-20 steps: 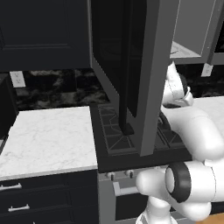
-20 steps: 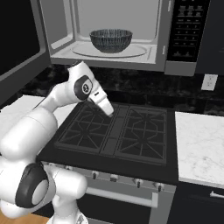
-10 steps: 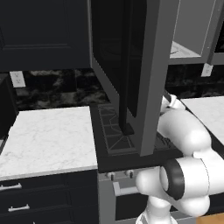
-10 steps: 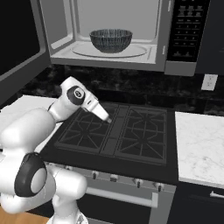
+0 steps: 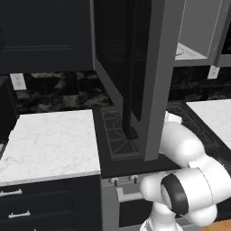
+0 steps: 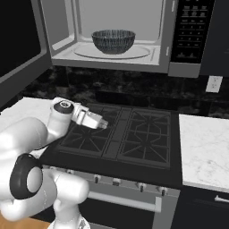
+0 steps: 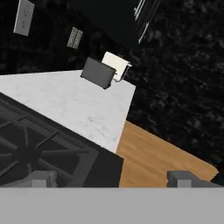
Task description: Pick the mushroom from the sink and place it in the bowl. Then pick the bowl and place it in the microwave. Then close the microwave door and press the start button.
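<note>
Seeing bowl [image 6: 113, 41] inside microwave [image 6: 134, 36] at 12 o'clock, jaws wide open, empty; we risk clipping the open microwave door [image 5: 135, 67] swinging round.

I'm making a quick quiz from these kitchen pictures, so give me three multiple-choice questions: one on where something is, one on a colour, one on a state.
1. Where is the bowl?
A. inside the microwave
B. on the stove
C. on the white counter

2. What colour is the counter beside the stove?
A. white marble
B. red
C. green

3. How is the microwave door?
A. shut
B. open
C. missing

Answers: 1 A, the bowl sits on the round plate in the oven cavity. 2 A, the slab right of the burners is pale and veined. 3 B, the door swings out and the cavity is exposed.
</note>
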You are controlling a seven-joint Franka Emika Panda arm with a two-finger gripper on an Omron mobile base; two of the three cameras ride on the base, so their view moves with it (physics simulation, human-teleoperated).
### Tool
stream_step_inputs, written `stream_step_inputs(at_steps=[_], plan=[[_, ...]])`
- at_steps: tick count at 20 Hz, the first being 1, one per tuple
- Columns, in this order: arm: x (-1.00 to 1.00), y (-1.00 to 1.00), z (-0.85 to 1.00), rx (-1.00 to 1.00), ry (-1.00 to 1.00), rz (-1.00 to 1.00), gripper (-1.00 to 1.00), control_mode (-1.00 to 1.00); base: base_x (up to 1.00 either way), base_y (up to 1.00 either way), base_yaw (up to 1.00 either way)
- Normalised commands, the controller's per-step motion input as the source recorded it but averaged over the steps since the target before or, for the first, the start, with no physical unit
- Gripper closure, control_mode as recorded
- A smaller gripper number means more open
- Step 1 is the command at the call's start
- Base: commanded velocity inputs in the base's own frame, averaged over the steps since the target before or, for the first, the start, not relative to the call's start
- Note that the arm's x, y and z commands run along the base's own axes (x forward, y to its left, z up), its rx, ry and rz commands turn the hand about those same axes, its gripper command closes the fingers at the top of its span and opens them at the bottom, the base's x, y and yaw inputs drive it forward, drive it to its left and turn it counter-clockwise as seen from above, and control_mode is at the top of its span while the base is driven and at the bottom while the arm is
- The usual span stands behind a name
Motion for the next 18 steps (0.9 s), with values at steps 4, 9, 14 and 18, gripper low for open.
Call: stream_step_inputs(at_steps=[4,9,14,18], plan=[[-0.19,0.41,-0.04,-0.39,-0.12,-0.05,-1.00,-1.00,0.00,0.00,0.00],[-0.16,0.31,-0.12,-0.33,-0.07,-0.02,-1.00,-1.00,0.00,0.00,0.00],[-0.23,0.56,0.07,-0.28,-0.20,0.00,-1.00,-1.00,0.00,0.00,0.00],[-0.28,1.00,0.29,-0.27,-0.15,0.00,-1.00,-1.00,0.00,0.00,0.00]])
